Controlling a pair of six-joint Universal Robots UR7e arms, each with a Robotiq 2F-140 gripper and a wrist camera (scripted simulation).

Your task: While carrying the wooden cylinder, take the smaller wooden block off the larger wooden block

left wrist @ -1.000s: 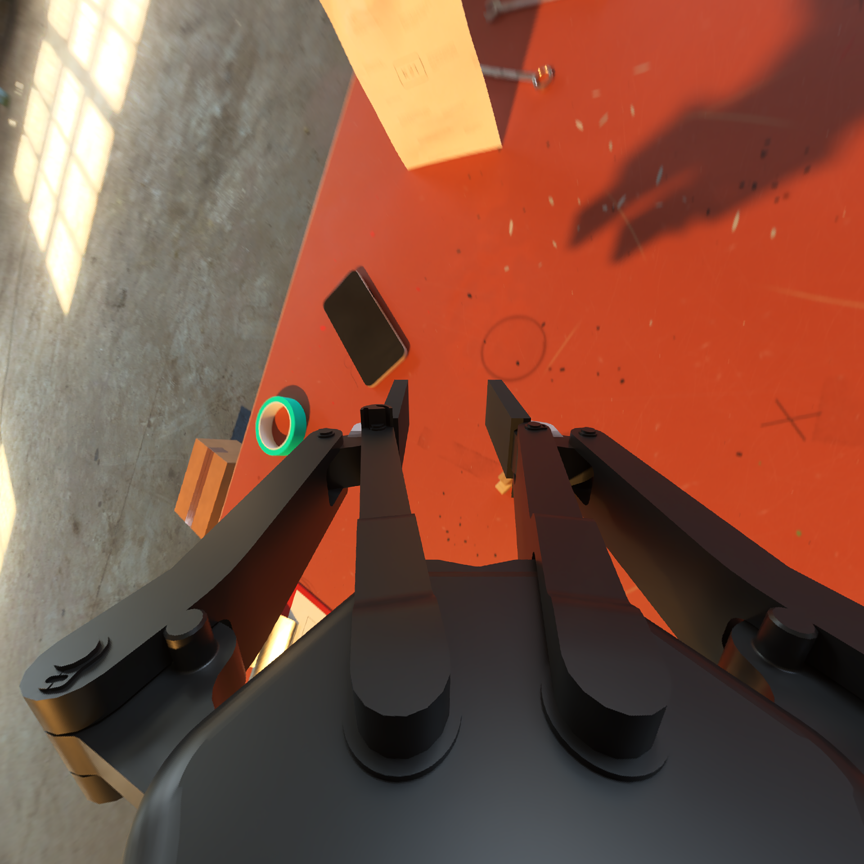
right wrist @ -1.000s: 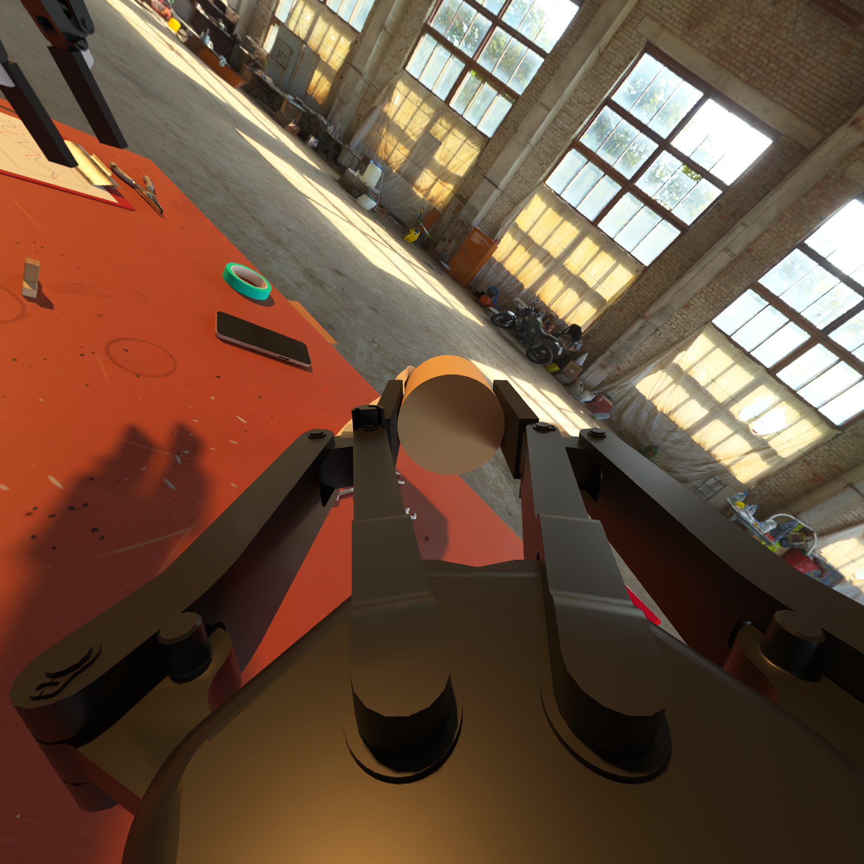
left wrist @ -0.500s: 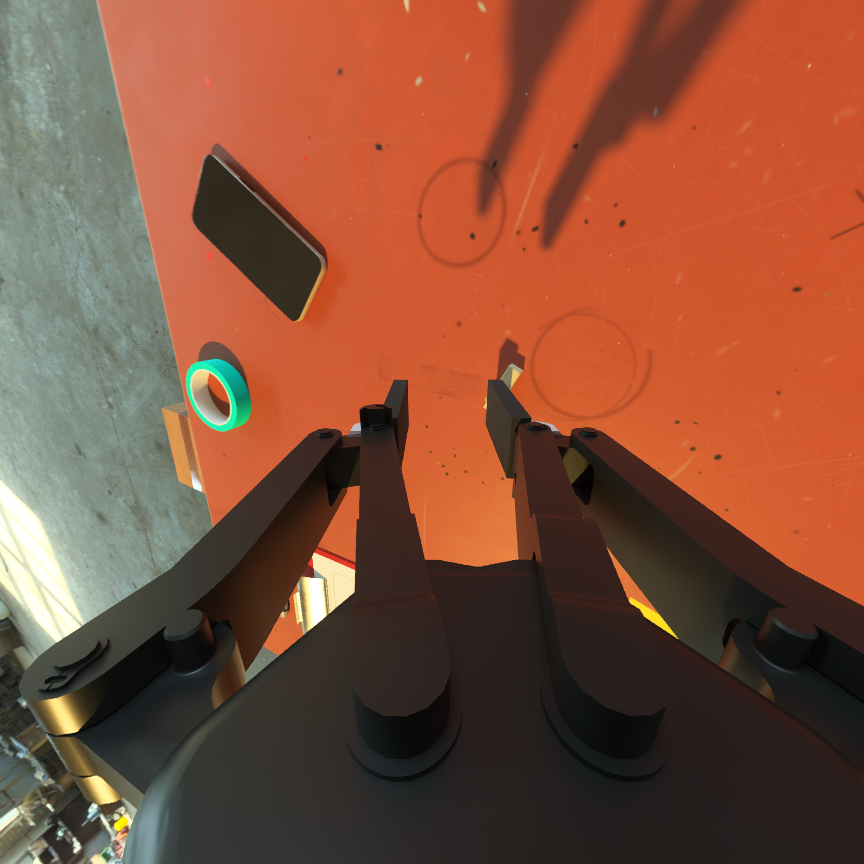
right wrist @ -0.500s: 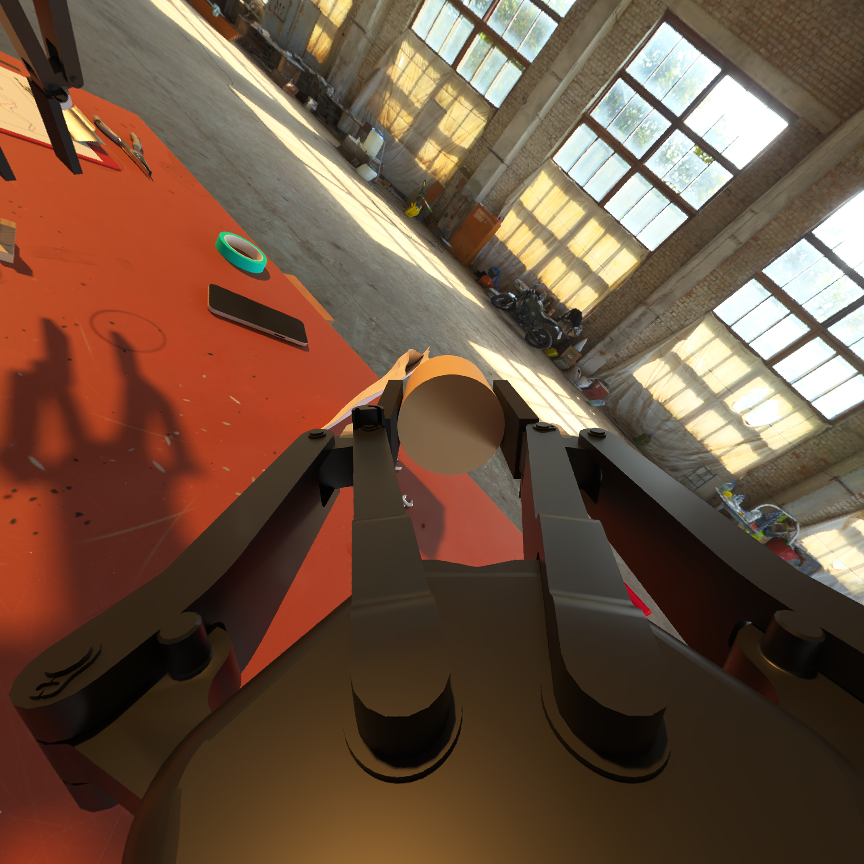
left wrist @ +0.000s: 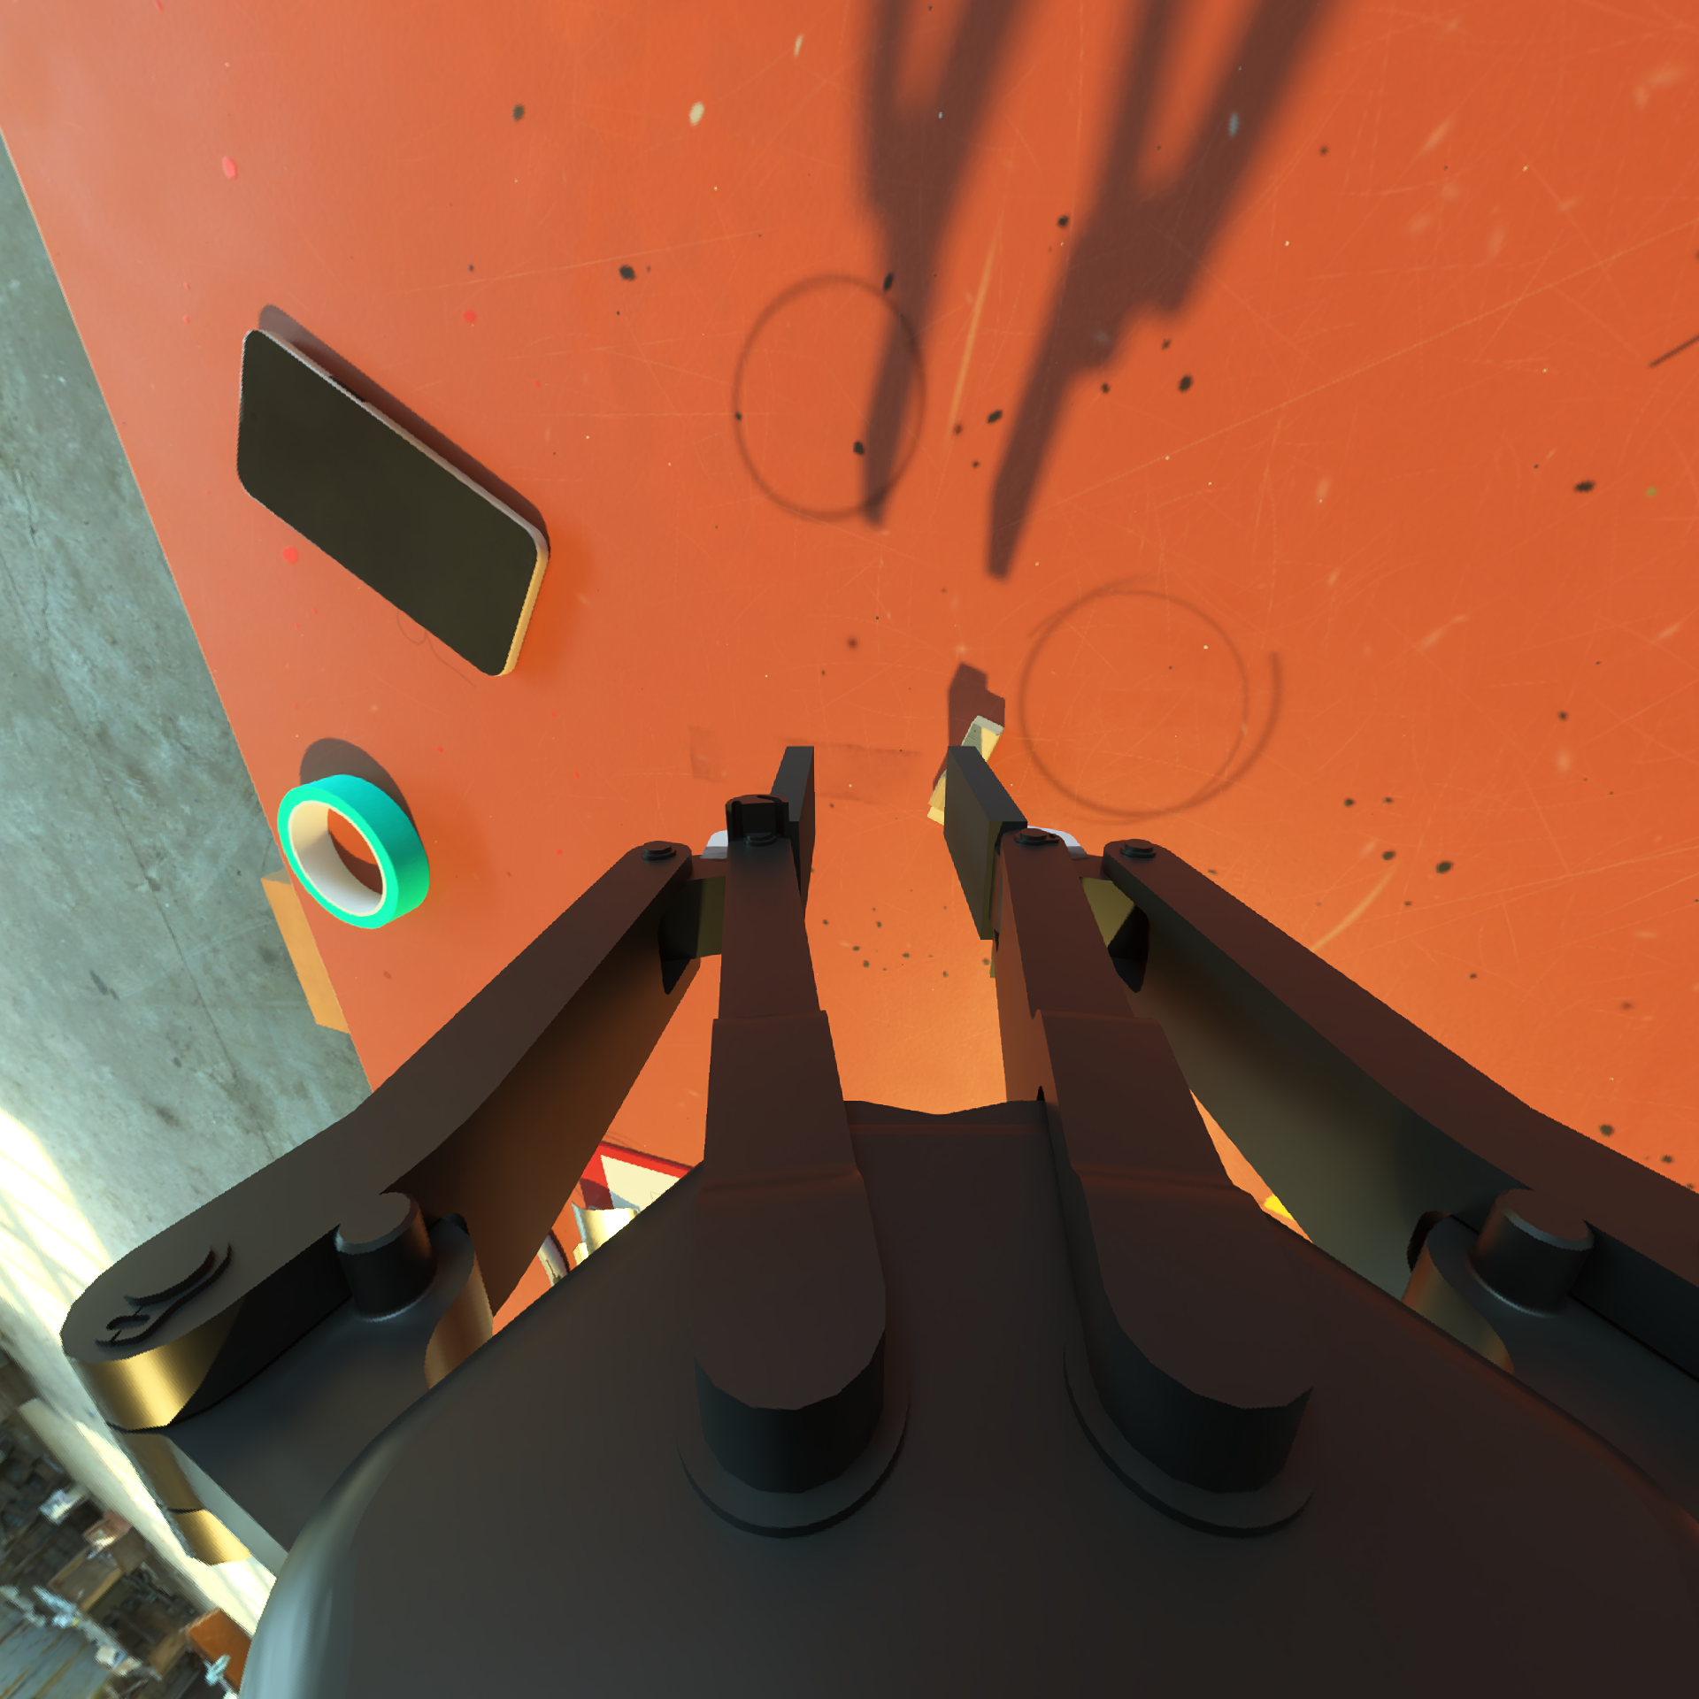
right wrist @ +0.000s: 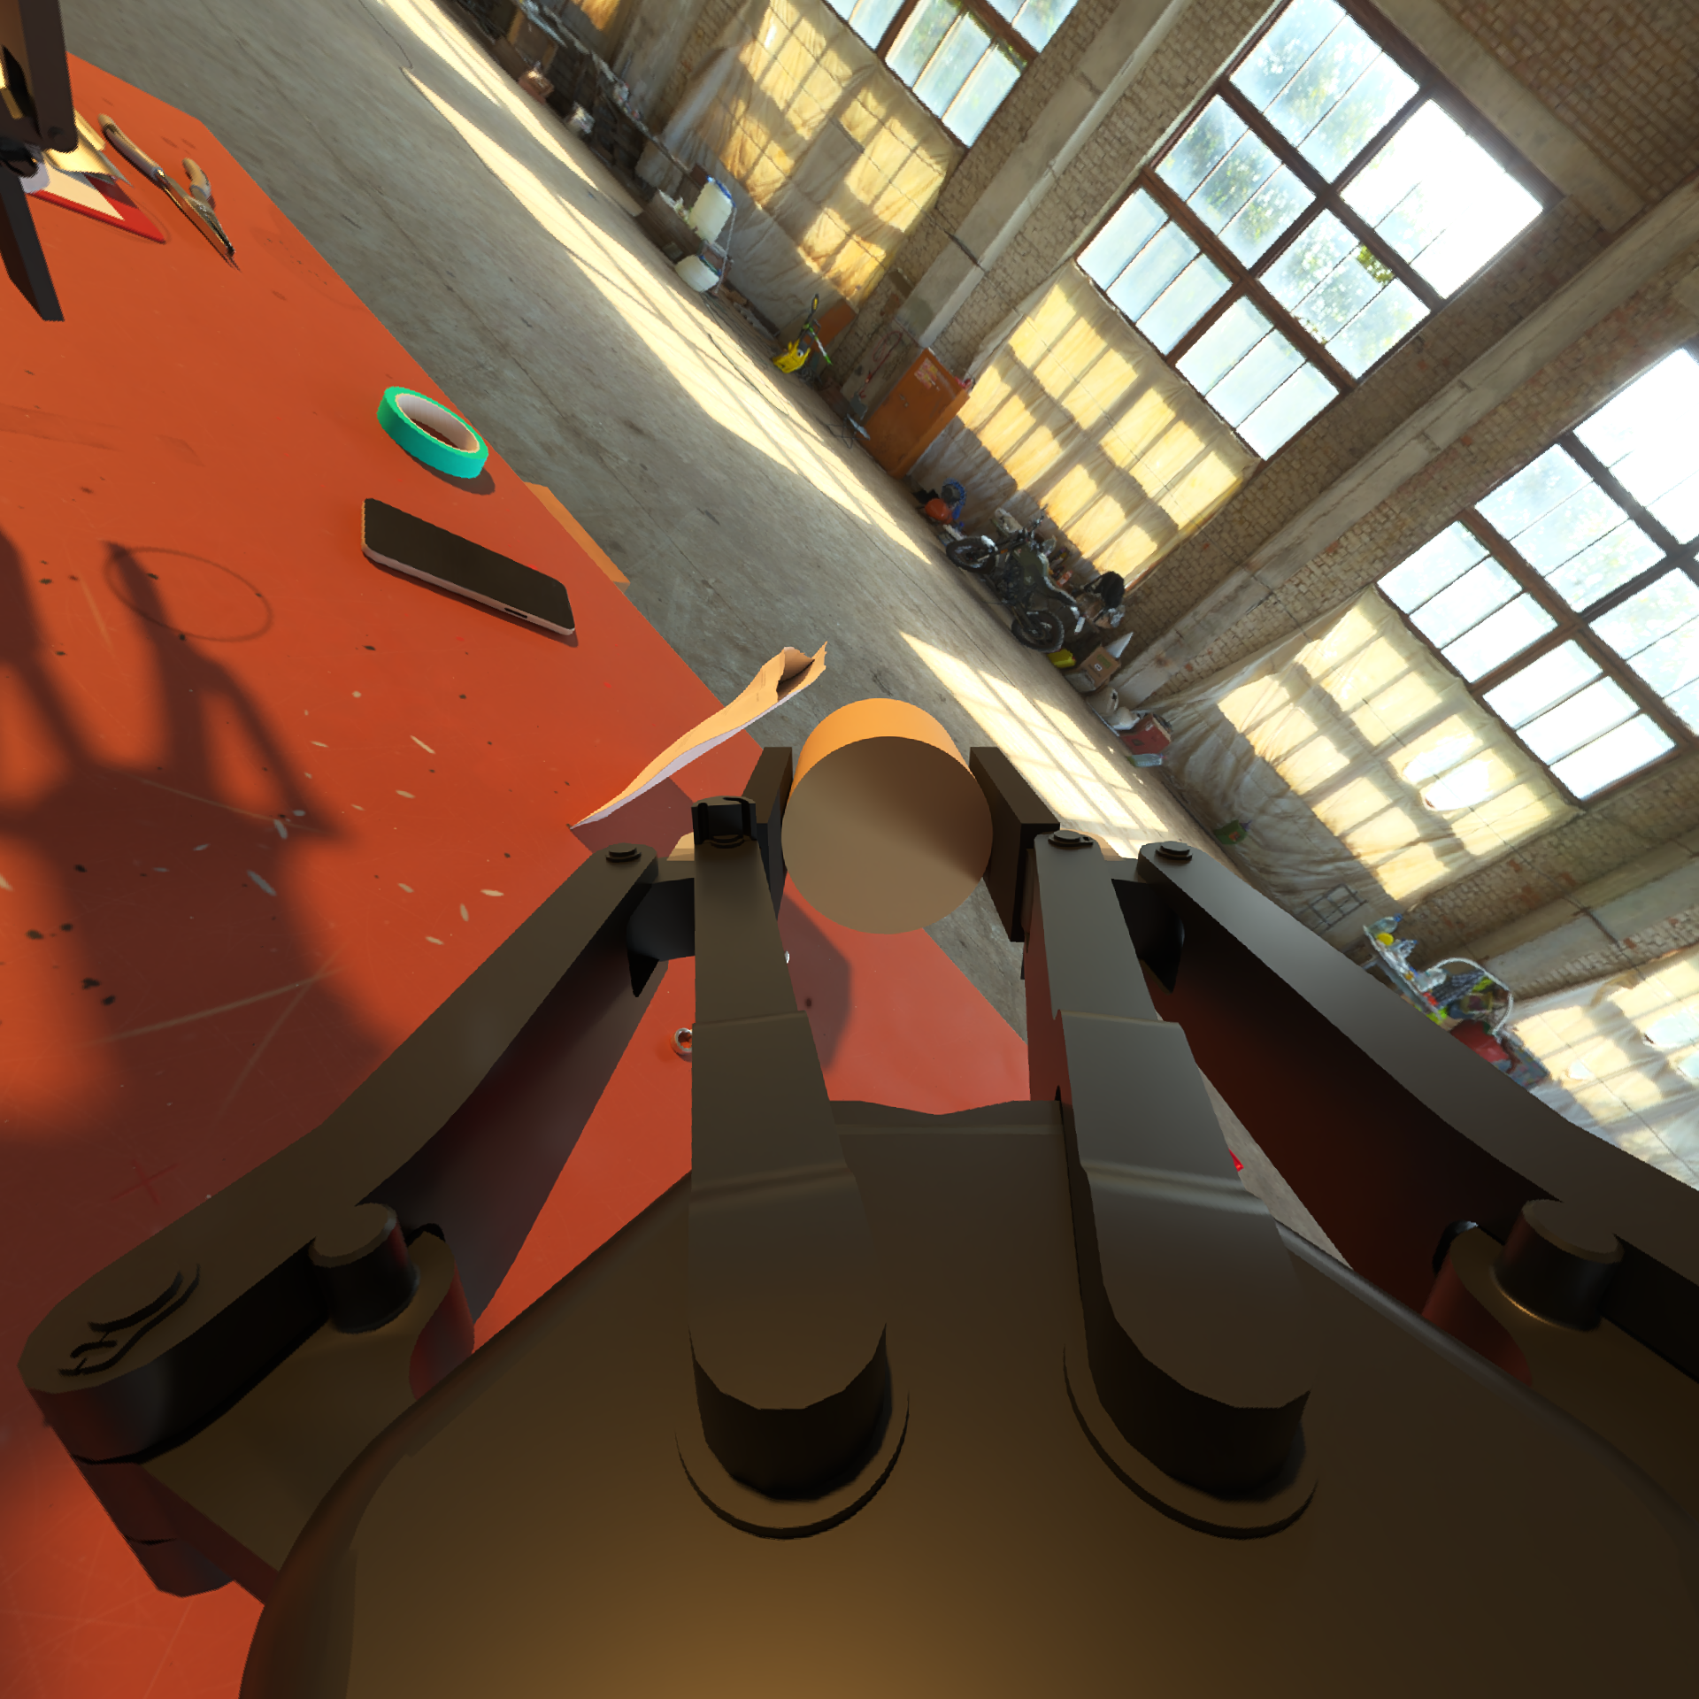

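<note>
In the left wrist view my left gripper (left wrist: 878,768) is open and empty above the red table (left wrist: 1287,460). A pale wooden block (left wrist: 980,735) lies on the table just beyond my right fingertip (left wrist: 965,791). The finger hides most of it, so I cannot tell the smaller block from the larger one. In the right wrist view my right gripper (right wrist: 883,781) is shut on the wooden cylinder (right wrist: 887,827) and holds it above the table's edge. The left gripper (right wrist: 28,156) shows at the far top left of that view.
A black phone (left wrist: 386,496) (right wrist: 469,565) and a green tape roll (left wrist: 354,850) (right wrist: 432,432) lie near the table's edge. A tan paper sheet (right wrist: 717,726) lies curled past the cylinder. Hand tools (right wrist: 175,184) and a red-edged board (left wrist: 634,1181) lie farther off. The ring end of a wrench shows nearby.
My left gripper has swung away from the tan sheet to hang over the wooden block, and stays open. My right gripper has tilted a little and still holds the cylinder.
</note>
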